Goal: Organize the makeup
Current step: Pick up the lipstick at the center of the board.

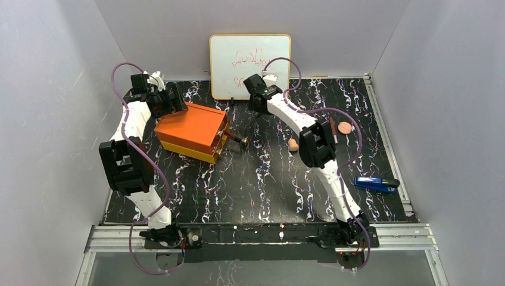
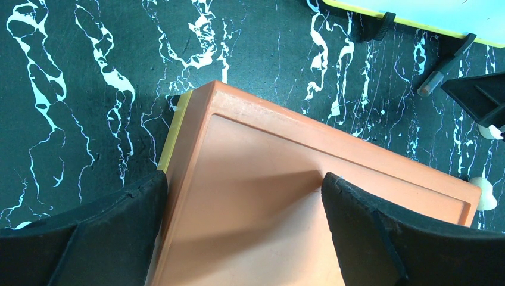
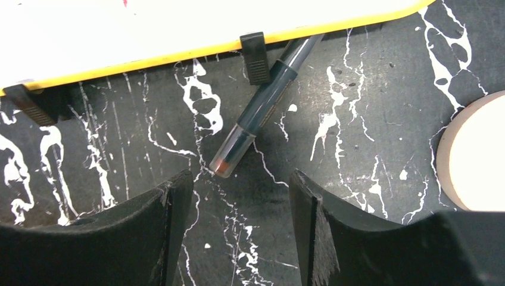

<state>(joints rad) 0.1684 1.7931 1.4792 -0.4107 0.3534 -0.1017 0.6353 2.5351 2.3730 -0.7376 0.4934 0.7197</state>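
black marbled counter [image 1: 256, 179] runs under both arms. my right hand [image 3: 238, 185] hangs released, jaws apart with nothing between them. just ahead of its fingers, a dark makeup stick [image 3: 262, 110] lies slanted on the counter, its far end at the yellow edge of the whiteboard [image 3: 178, 30]. my left hand [image 2: 241, 190] is spread wide over the orange box [image 2: 250, 137], grasping nothing. the tan sponge [image 1: 293, 145] and peach disc [image 1: 345, 127] lie beside the right arm.

Ahead of the right gripper [image 3: 238, 182], a thin dark clear-capped pencil stick [image 3: 262, 107] slants to the yellow-framed whiteboard [image 3: 178, 36], which closes off the far side; bare black marbled tabletop [image 3: 369, 155] lies between the spread jaws.
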